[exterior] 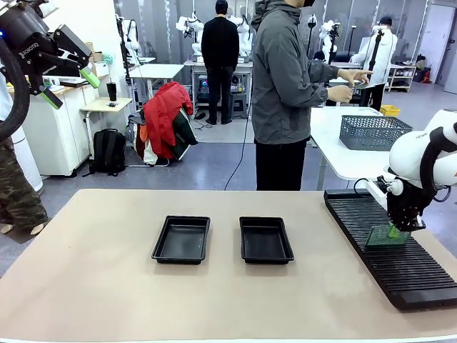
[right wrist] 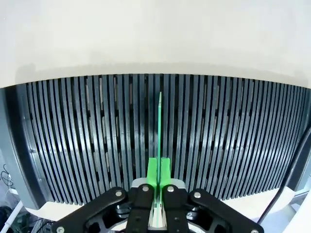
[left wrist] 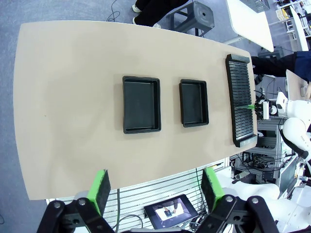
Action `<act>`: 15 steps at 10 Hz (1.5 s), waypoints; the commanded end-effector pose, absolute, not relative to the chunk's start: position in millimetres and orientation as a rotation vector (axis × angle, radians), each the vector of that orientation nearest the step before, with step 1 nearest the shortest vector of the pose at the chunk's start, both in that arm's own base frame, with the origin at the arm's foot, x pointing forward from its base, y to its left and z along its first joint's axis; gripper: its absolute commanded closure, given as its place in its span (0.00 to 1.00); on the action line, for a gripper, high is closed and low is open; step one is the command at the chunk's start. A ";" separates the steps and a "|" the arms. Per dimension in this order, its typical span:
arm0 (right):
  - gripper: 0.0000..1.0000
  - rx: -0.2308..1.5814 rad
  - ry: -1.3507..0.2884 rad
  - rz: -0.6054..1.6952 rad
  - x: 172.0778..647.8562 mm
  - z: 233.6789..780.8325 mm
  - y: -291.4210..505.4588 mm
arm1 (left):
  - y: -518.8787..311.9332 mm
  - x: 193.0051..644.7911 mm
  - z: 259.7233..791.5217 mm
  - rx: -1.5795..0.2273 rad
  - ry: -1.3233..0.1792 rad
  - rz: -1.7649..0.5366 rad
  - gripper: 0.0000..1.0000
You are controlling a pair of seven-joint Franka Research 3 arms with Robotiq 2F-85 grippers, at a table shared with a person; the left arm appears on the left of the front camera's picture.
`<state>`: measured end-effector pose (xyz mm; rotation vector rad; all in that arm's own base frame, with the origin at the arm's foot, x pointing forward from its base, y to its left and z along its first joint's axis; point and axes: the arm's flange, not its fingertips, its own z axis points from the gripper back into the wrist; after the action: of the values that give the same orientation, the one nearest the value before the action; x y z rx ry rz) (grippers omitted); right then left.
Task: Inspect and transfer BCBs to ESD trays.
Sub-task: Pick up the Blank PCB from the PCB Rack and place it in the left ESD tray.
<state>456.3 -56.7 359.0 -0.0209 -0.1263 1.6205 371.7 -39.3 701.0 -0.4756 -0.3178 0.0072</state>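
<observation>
Since the rack (exterior: 407,275) holds the one circuit board (right wrist: 160,121) upright on edge in a slot, while the near tray (exterior: 265,240) and far tray (exterior: 181,239) beside the rack lie empty, transfer: not begun. Right gripper (right wrist: 159,170): pinched on the board's top edge (lift looks next). Left gripper (left wrist: 158,187): jaws wide, empty, raised well away from the rack. Outstanding: inspection, placing.

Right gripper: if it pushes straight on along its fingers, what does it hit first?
The right gripper is shut on the BCB, which stands edge-on. Straight ahead is the black slotted rack, probably the first contact.
</observation>
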 end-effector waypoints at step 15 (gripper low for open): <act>1.00 0.026 -0.069 1.512 438.8 628.1 -70.1 | -39.4 371.7 699.6 -0.478 -0.315 0.008 0.00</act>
<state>432.9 -67.6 624.2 0.0055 -0.0661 1.5122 371.7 -39.3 701.0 -0.4756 -0.3176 0.0072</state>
